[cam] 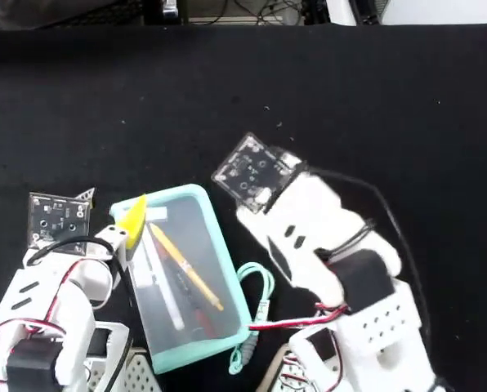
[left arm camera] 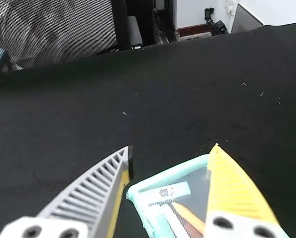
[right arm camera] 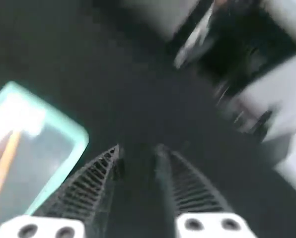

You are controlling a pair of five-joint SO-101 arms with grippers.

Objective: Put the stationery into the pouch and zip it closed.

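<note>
High view is showing the pouch (cam: 196,233) lying flat on the black tabletop (cam: 374,106) between the two arms. A yellow pencil (cam: 186,269) and a white pen (cam: 168,302) are showing through its clear face, so loading is appearing done and the zip is judged the outstanding step. Whether the zip is open cannot be told. The left hand (left arm camera: 171,148) is sitting spread across one far corner of the pouch. Its yellow finger (left arm camera: 232,188) is lying over the mesh face and its grey finger (left arm camera: 96,191) is standing outside the rim, so it is pinching nothing. The right hand (right arm camera: 138,148) is hanging low just beside the other far corner, fingers narrowly apart and gripping nothing. Principal risk: the left hand is not clamping the rim, so a pull along the zip is likely to be dragging the whole pouch instead of running the slider. Second risk: the teal cord (cam: 264,286) is lying loose close to the right arm's red wire (cam: 288,324), and a sweep toward the slider is liable to be snagging either. Third risk: the yellow finger, if closing on the face, could be trapping fabric in the zip line.
</note>
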